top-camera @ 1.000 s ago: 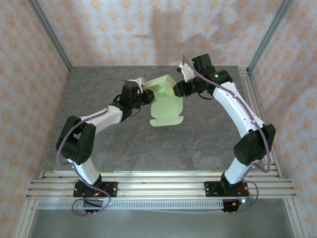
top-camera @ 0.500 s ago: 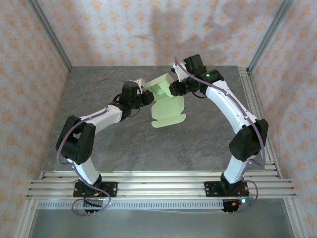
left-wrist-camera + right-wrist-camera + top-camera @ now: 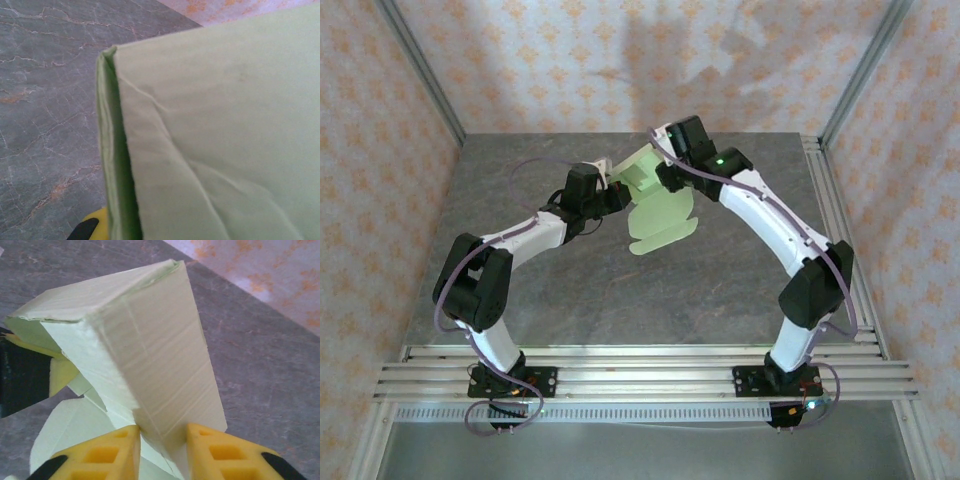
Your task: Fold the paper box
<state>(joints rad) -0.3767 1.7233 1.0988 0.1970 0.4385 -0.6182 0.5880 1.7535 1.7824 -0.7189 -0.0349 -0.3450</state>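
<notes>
Card stock of thin, pale yellow-green colour, die-cut and creased, is forming the paper box (image 3: 658, 212), which is hanging between the two pincers over the grey marbled table (image 3: 620, 300). At pincer height the card is standing up as a hollow rectangular sleeve. Below the pincers a flat panel is trailing down, ending in rounded tabs. Whether that lower edge is touching the table cannot be told from above.

The left pincer (image 3: 617, 190) is gripping the sleeve, its fingers together on the card. The right pincer (image 3: 663, 178) is meeting the sleeve from the opposite side, directly across from the left pincer.

The left wrist view is adding surface detail. A doubled, folded edge is running down just beside the yellow fingertip (image 3: 95, 226), with a darker green gap between its layers. Diagonal wrinkles are crossing the broad panel ahead of that fingertip.

The right wrist view is adding the sleeve's shape. The right pincer's two yellow fingers (image 3: 100, 455) are standing partly apart, with the sleeve's narrow end running down between them. Card is lying close to both inner faces, but whether they are pressing it cannot be told. Ahead of these fingers the sleeve is rising to a closed end with a slightly ragged rim. To their left, the left pincer's black-and-yellow finger (image 3: 30, 382) is sitting against the sleeve wall, and loose flaps are lying beneath it.
</notes>
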